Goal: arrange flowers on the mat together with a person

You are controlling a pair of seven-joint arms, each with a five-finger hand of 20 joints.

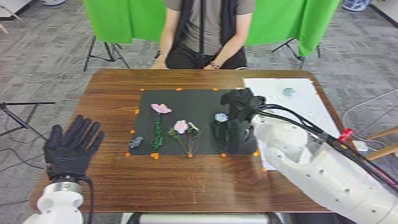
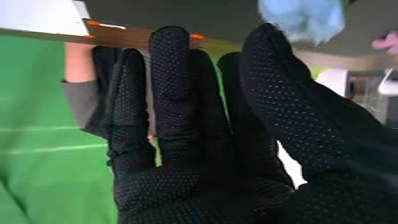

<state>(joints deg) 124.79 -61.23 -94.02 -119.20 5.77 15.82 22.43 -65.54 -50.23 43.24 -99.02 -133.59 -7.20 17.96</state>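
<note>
In the head view my right hand (image 1: 240, 100) is above the dark mat's right part (image 1: 187, 145), close to a light-blue flower (image 1: 221, 117) lying there. A pink flower (image 1: 161, 108), a pale pink flower (image 1: 181, 126) with thin stems and a small grey-blue flower (image 1: 136, 142) lie on the mat farther left. My left hand (image 1: 74, 147) is held upright above the table's left side, fingers straight. In the right wrist view my right hand (image 2: 178, 190) has straight fingers and holds nothing; the light-blue flower (image 2: 306, 19) is beyond its thumb.
A white board (image 1: 309, 107) with a small pale-blue flower (image 1: 289, 92) on it lies at the table's right. Orange marks edge the mat. A red object (image 1: 346, 134) is by the right edge. A person sits across the table.
</note>
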